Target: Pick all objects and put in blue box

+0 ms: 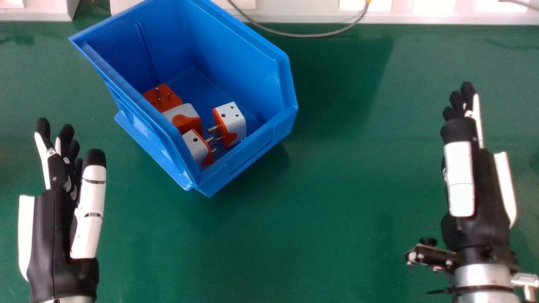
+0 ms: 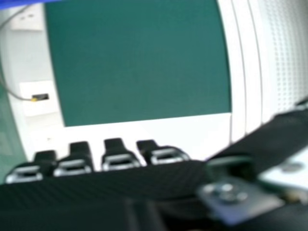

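Four orange-and-white plug adapters (image 1: 235,122) inside blue box (image 1: 252,145), upper left of frame, on green worktop (image 1: 337,219): three along box's left wall, one just beside. My left hand (image 1: 51,227) lower left, right hand (image 1: 484,189) at right; fingers on both released, extended.

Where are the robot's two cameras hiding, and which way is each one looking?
Head view: the camera sits on the robot's head, looking forward and down at the blue box and green table; the left hand and right hand both show.
Right hand view: it sits at the right hand, looking past its fingers and thumb across the table.
Both share the green table, the grey cable and the right hand.
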